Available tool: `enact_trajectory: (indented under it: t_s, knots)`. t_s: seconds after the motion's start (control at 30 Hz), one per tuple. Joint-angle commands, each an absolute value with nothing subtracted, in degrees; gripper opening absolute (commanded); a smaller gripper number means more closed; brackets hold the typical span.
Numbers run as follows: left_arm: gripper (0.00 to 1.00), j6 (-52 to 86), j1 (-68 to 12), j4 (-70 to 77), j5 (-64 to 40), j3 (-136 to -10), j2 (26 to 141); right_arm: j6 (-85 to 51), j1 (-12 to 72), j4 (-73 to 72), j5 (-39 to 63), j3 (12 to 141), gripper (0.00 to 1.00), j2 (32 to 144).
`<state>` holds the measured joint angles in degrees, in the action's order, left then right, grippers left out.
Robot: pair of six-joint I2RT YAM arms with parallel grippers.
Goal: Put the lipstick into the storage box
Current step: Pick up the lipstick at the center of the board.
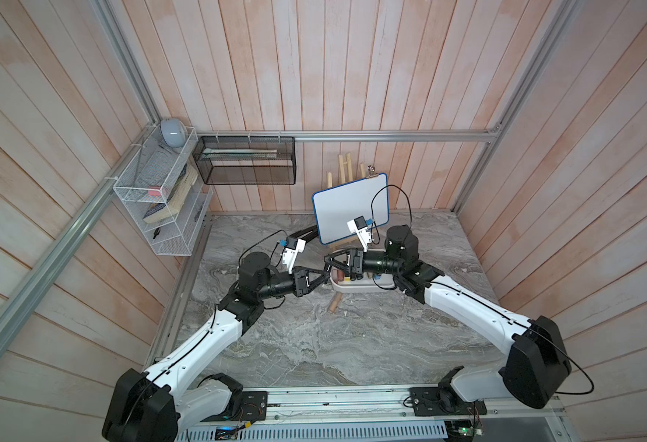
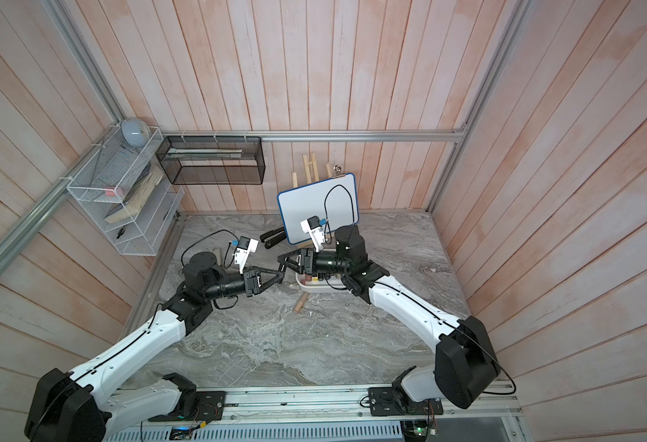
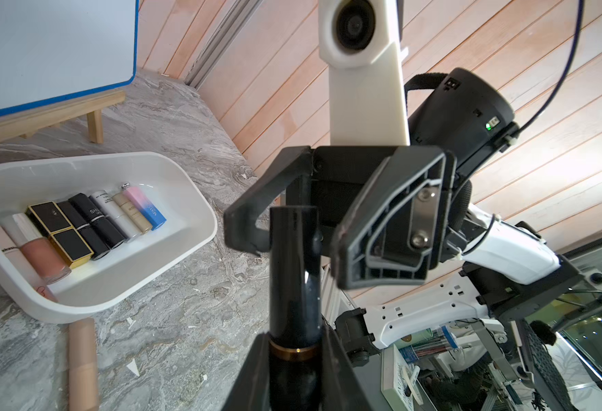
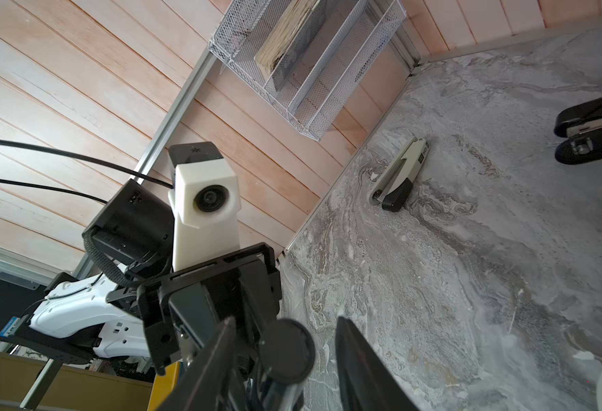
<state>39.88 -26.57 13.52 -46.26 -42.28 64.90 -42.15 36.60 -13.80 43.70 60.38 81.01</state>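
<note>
- Above the marble table, just off the end of the storage box nearer the left arm, the left gripper and the right gripper meet tip to tip in both top views.
- The left gripper is clamped on the lipstick, a glossy black tube with a gold band. Its jaws pinch the tube around the band, and the rest of the tube sticks out toward the right arm.
- The right gripper faces it with its jaws parted, one on each side of the tube's free end. A gap shows on both sides, so it has hold of nothing.
- In the right wrist view the round black end of the tube sits between that gripper's fingers and touches neither.
- The lipstick is thus in the air, outside the box and level with the two grippers.
- The box, white and shallow with rounded corners, rests on the table in front of the whiteboard on its wooden easel.
- A row of lipsticks lies side by side on the box floor: pale pink, black and gold, plain black, white, beige, and pink fading to blue.
- A tan tube lies on the table just outside the box's near wall.
- A black stapler lies on the table on the left arm's side of the whiteboard.
- A white wire rack and a black mesh basket hang on the walls.
</note>
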Motion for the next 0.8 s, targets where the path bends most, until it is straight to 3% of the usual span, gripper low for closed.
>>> enact_trajectory:
  t_s: [0.0,0.2,0.33,0.43,0.5,0.6,0.77]
  knots:
    - [0.18,40.35,-26.29,15.6,-47.48,-42.63,64.43,-42.67,37.37,-16.49,44.74,61.72,0.44,81.83]
    - [0.18,40.08,-26.34,15.47,-46.85,-42.54,64.63,-42.97,37.8,-17.0,45.01,61.75,0.22,82.0]
    - [0.22,39.97,-26.32,15.38,-46.28,-42.5,64.75,-43.07,38.21,-17.26,45.02,61.6,0.15,81.91]
    - [0.38,40.03,-26.27,15.35,-45.87,-42.64,64.72,-42.92,38.28,-17.01,44.84,61.53,0.13,81.75]
    - [0.57,40.01,-26.19,15.16,-45.79,-42.93,64.51,-42.25,38.18,-15.91,44.18,61.78,0.13,81.65]
    - [0.76,40.32,-25.26,15.25,-45.86,-43.24,63.64,-40.78,38.14,-13.32,43.04,62.55,0.13,81.48]
    - [0.82,40.89,-22.54,15.34,-46.22,-42.9,60.59,-37.45,37.38,-6.38,39.31,64.36,0.13,80.97]
